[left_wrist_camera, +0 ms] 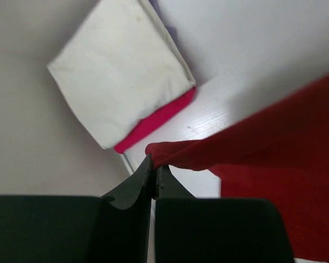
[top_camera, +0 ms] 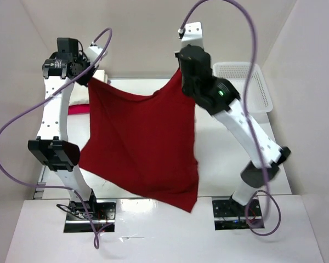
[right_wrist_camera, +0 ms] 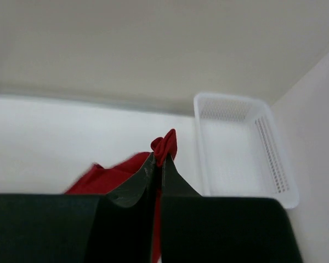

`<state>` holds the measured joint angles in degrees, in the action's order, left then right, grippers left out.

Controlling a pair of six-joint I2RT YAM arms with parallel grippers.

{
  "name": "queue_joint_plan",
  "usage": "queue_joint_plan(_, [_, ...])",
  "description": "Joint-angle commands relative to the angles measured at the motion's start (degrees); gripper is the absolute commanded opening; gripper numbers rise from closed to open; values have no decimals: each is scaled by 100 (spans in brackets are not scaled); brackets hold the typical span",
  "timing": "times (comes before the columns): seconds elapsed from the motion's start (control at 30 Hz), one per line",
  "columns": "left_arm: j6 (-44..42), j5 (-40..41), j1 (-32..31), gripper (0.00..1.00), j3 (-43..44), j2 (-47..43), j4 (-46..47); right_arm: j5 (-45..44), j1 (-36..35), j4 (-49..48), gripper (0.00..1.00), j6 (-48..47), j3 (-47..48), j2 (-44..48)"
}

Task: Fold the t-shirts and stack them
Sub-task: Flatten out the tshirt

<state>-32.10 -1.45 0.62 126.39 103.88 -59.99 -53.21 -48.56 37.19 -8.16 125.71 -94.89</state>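
The dark red t-shirt (top_camera: 142, 142) hangs spread in the air between both arms, its lower edge drooping toward the near table edge. My left gripper (top_camera: 89, 79) is shut on its far left corner (left_wrist_camera: 170, 153). My right gripper (top_camera: 181, 74) is shut on its far right corner (right_wrist_camera: 165, 145). A folded cream white t-shirt (left_wrist_camera: 120, 66) lies on a folded magenta-pink one (left_wrist_camera: 159, 118) at the far left, with a sliver of lavender (left_wrist_camera: 163, 19) behind. The pink one shows beside the left arm (top_camera: 78, 109).
A white plastic lattice basket (top_camera: 247, 85) stands at the far right, also in the right wrist view (right_wrist_camera: 241, 148). White walls enclose the table on the left, far and right sides. The arm bases sit at the near edge.
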Motion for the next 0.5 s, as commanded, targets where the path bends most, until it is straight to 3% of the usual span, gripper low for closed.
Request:
queue_joint_plan(0.0, [230,-670,122,0,-358,-122,399,1555,1318,438,0,1158,-440,-450])
queue_joint_plan(0.1, [230,-926,122,0,-1018,18,716,2268,1839,350,0,1343,-373,-968])
queue_joint_plan(0.27, [493,-980,236,0,-1765,343,1550,2666,2745,604,0,1633,241,-1855])
queue_joint_plan(0.47, [740,-550,289,0,-1627,879,2087,3132,3247,939,0,1792,964,-2543])
